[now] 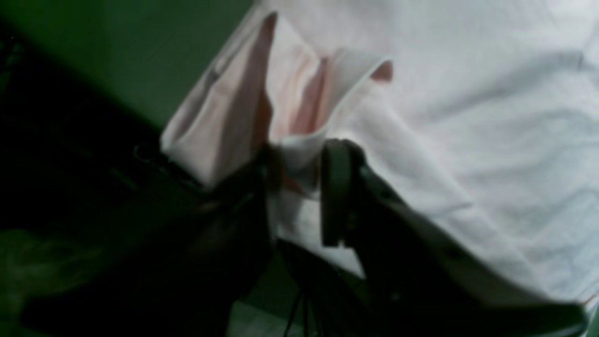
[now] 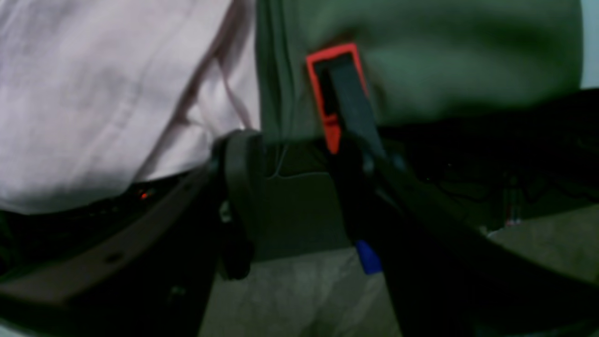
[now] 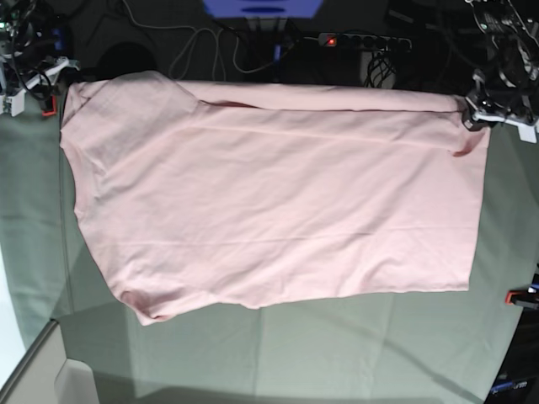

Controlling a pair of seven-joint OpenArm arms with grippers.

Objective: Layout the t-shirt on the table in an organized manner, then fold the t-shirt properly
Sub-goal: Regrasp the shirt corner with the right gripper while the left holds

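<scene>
Pinching shirt (image 1: pixel 468 117) corner fold: left gripper (image 1: pixel 297 164), frame centre. Right gripper (image 2: pixel 290 154) jaws apart, nothing between, beside red clamp (image 2: pixel 334 93) at table (image 3: pixel 337 353) edge.

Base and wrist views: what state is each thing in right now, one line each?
t-shirt: spread flat, plain pink side up, far edge at the table's rim.
table: cloth-covered, creased, shirt lying on it.
left gripper: closing on a bunched fold of the shirt's corner.
right gripper: open, nothing between the jaws, beside the shirt's edge.
red clamp: clipped on the table edge.
</scene>
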